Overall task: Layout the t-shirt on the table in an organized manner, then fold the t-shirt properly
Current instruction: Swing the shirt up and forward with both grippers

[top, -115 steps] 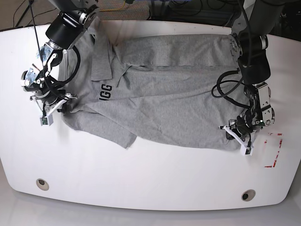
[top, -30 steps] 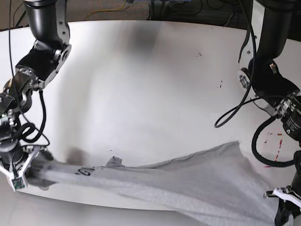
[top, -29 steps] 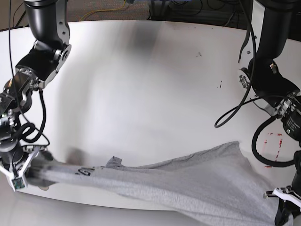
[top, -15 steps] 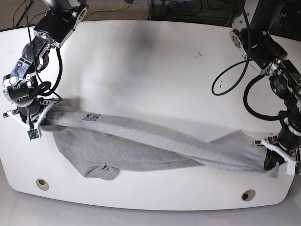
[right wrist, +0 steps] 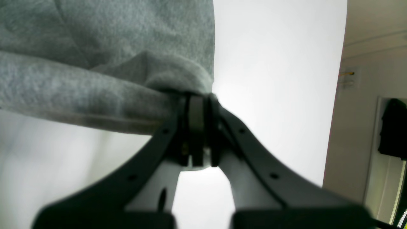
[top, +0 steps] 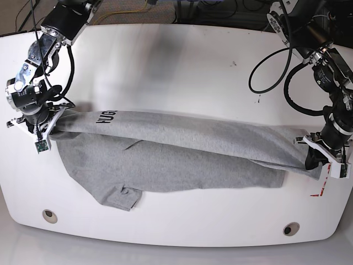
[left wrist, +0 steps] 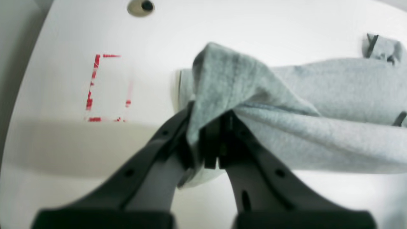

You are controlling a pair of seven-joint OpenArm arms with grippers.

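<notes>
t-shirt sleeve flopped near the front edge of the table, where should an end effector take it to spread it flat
Take the folded sleeve of the t-shirt at its outer hem, coming from the front edge of the table. It lies doubled over on itself there, with bare tabletop beside it, so a low pinch on that free edge would probably let it be drawn outward.

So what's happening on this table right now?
Two robot arms hold a grey t-shirt stretched between them over the white table. The right gripper is shut on one end, the left gripper on the other. The lower part of the shirt already lies on the table; it is not yet laid out flat.
</notes>
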